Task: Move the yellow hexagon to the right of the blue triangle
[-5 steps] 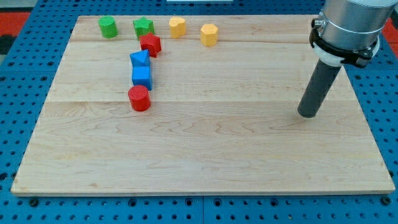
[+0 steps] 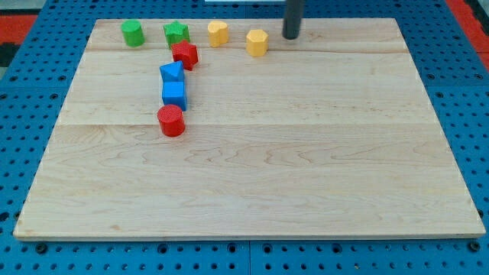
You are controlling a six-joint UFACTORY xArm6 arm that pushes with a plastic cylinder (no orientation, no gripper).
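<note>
The yellow hexagon [image 2: 257, 42] sits near the board's top edge, right of centre-left. The blue triangle [image 2: 171, 72] lies lower and to the view's left of it, just above a blue cube [image 2: 174, 95]. My tip [image 2: 291, 37] stands on the board a short way to the view's right of the yellow hexagon, with a small gap between them. The rod rises out of the view's top.
A yellow heart [image 2: 218, 32], a green star [image 2: 176, 33] and a green cylinder [image 2: 132, 33] line the top edge. A red star [image 2: 185, 54] touches the blue triangle's upper right. A red cylinder [image 2: 171, 121] sits below the blue cube.
My tip has moved from the board's right side up and to the left, ending close to the right of the yellow hexagon. No block has moved.
</note>
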